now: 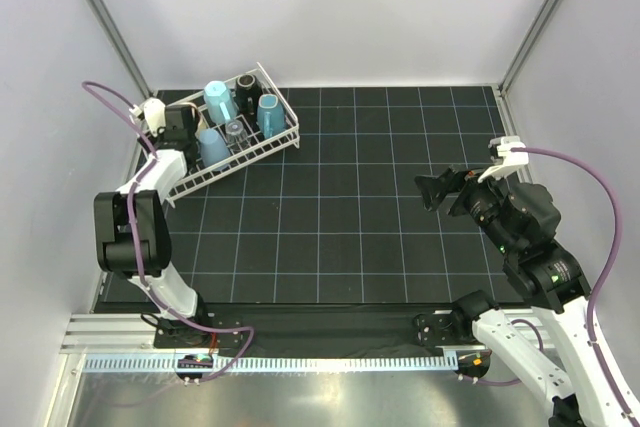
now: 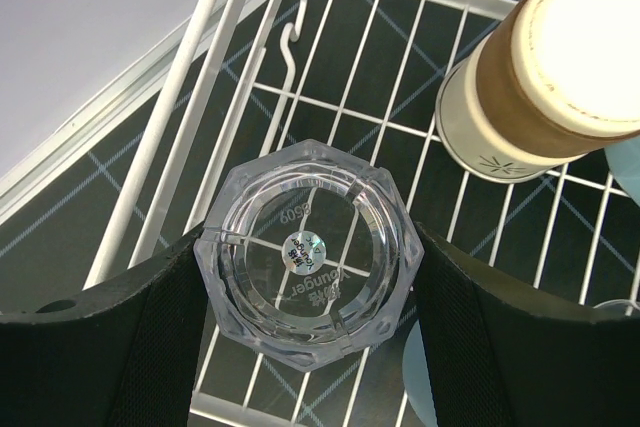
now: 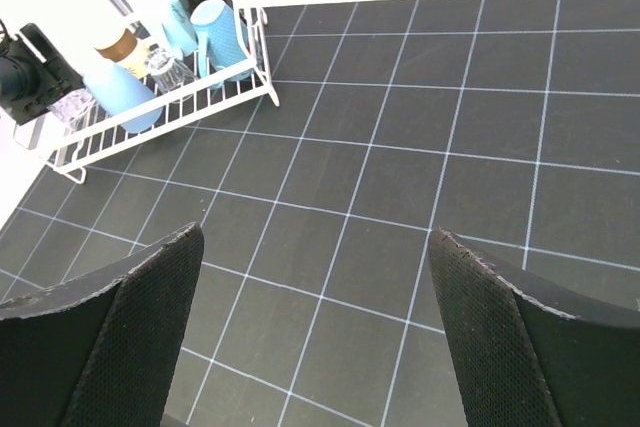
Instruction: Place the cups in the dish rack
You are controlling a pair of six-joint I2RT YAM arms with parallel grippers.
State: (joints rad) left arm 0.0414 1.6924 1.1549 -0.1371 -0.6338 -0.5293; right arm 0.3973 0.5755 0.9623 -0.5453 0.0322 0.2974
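Observation:
The white wire dish rack (image 1: 190,187) stands at the back left with several cups in it. They include a light blue tumbler (image 1: 220,99), a black mug (image 1: 247,87), a light blue mug (image 1: 268,112) and a clear glass (image 1: 235,130). My left gripper (image 2: 310,247) is over the rack's left end. It is shut on an upturned clear glass (image 2: 305,257) that sits on the rack wires (image 2: 350,77). A brown cup (image 2: 560,57) stands upturned beside it. My right gripper (image 3: 315,237) is open and empty above the mat, far from the rack (image 3: 160,117).
The black gridded mat (image 1: 360,217) covers the table between white walls. A metal post stands at each back corner. The right arm (image 1: 510,217) hangs over the right half of the mat.

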